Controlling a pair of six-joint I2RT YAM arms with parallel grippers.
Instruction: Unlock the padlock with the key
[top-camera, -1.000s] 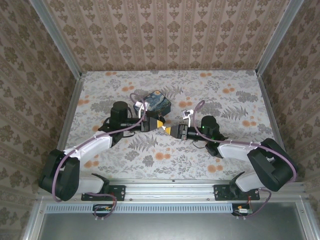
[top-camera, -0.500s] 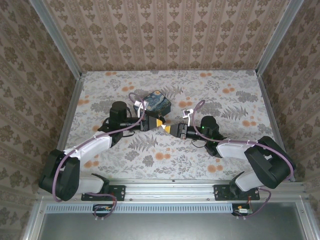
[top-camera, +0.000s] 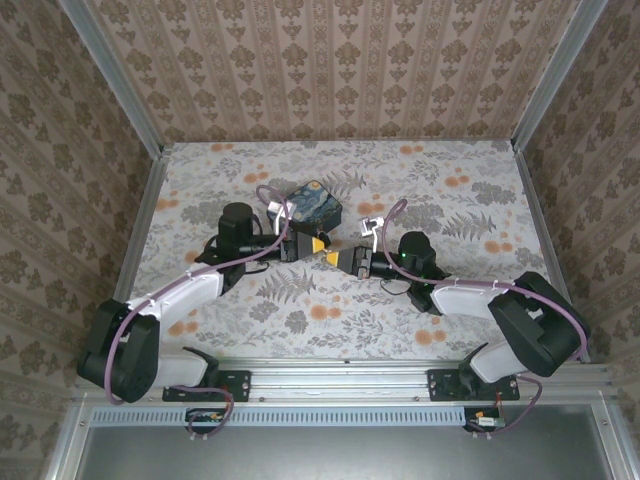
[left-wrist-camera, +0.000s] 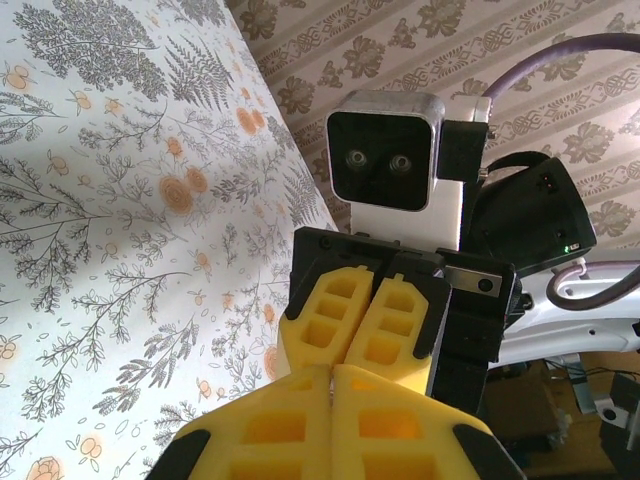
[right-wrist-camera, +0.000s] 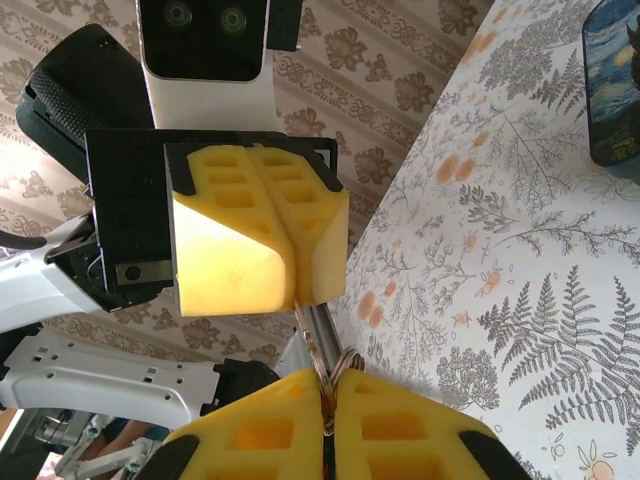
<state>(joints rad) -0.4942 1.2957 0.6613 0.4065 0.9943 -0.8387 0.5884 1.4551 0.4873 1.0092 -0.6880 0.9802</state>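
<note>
My two grippers nearly meet tip to tip above the middle of the table, the left gripper (top-camera: 321, 246) pointing right and the right gripper (top-camera: 339, 260) pointing left. In the right wrist view my right gripper (right-wrist-camera: 333, 380) is shut on the key's wire ring (right-wrist-camera: 346, 361). The thin metal key (right-wrist-camera: 314, 338) runs up from it into the closed seam of the left gripper (right-wrist-camera: 296, 300). The padlock is not in sight. The right gripper's fingers (left-wrist-camera: 322, 320) are just short of the left gripper's tips.
A blue-and-yellow swirl-painted tin (top-camera: 310, 204) lies just behind the grippers, also at the right wrist view's top right corner (right-wrist-camera: 615, 90). Wallpapered walls with metal rails (top-camera: 148, 220) enclose the floral tabletop (top-camera: 470, 200). Purple cables loop over both wrists.
The right arm has edged a little left and toward the left gripper, bringing the tips closer together. The left arm has stayed put.
</note>
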